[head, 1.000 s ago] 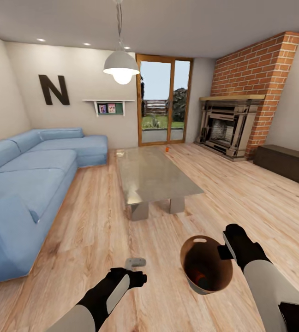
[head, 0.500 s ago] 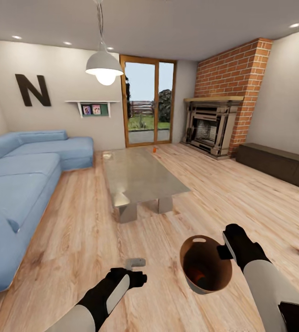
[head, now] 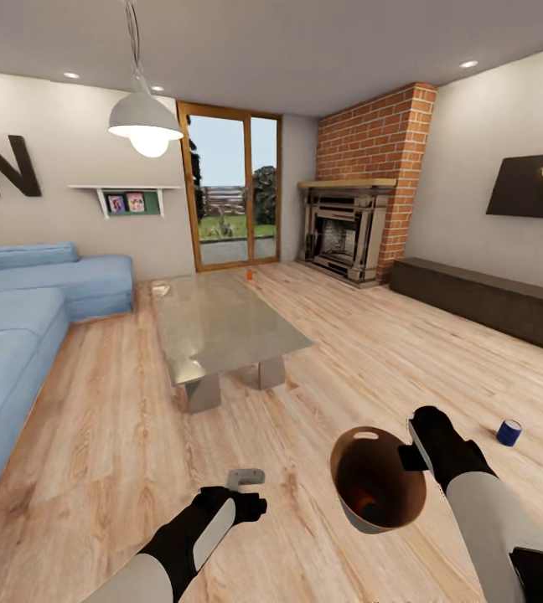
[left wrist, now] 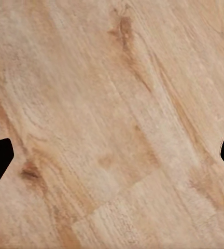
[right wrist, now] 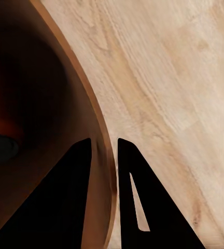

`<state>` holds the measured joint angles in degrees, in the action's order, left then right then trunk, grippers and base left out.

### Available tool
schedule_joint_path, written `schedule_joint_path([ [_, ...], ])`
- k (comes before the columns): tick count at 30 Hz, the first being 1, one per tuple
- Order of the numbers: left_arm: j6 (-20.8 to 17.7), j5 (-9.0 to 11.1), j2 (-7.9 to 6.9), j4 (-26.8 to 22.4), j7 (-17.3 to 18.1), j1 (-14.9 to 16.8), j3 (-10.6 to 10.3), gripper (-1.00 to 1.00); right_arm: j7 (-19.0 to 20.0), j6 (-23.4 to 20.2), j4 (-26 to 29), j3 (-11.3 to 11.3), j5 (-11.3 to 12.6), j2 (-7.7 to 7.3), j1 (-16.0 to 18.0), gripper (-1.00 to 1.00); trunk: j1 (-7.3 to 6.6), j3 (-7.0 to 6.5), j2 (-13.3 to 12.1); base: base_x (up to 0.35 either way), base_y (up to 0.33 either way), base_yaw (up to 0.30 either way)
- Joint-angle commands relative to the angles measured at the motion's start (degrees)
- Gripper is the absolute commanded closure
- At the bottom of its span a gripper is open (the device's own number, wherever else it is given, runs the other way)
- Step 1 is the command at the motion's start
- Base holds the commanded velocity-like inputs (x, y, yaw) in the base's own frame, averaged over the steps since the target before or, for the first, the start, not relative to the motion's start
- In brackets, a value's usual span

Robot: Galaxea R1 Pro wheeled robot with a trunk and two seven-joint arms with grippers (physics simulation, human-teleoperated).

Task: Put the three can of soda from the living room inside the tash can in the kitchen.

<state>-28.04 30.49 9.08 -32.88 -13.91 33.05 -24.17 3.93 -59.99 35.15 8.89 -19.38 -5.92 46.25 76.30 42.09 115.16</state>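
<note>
Two grippers show low in the head view. The right gripper (head: pixel 414 444) has its fingers (right wrist: pixel 138 207) pinched on the rim of the tash can (head: pixel 364 511), one finger inside, one outside, its forearm angled up from the near right corner. The bin hangs tilted above the wood floor (head: pixel 322 385), something orange-red in its bottom. The left gripper (head: pixel 246 479), fingers spread apart, hovers over bare floor with its arm bent in from the near left. One can of soda (head: pixel 249 273) stands on the floor just past the far right corner of the glass coffee table (head: pixel 221 322); a blue can (head: pixel 509 432) lies on the floor at right. A blue sofa (head: pixel 20 318) lines the left.
</note>
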Motion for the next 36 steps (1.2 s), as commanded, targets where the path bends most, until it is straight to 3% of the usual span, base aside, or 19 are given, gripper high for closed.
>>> schedule_joint_path([
  [1,0.0,0.0,0.01,0.0,0.0,0.0,0.0,-1.00,0.7,0.0,0.2,0.1,1.0,-0.11,0.0,1.00,0.00,-0.06,0.0,0.000,0.000,-0.255],
  [14,0.0,0.0,0.03,0.0,-0.1,0.0,0.0,-1.00,1.8,0.0,2.0,0.2,0.9,-1.32,-0.2,1.00,0.00,-0.88,0.0,0.000,0.000,-0.232],
  [36,0.1,0.0,0.06,0.1,-0.1,0.0,0.0,-1.00,1.8,0.0,2.0,0.2,0.9,-2.02,-0.2,1.00,0.00,-2.26,0.0,0.000,0.000,-0.227],
])
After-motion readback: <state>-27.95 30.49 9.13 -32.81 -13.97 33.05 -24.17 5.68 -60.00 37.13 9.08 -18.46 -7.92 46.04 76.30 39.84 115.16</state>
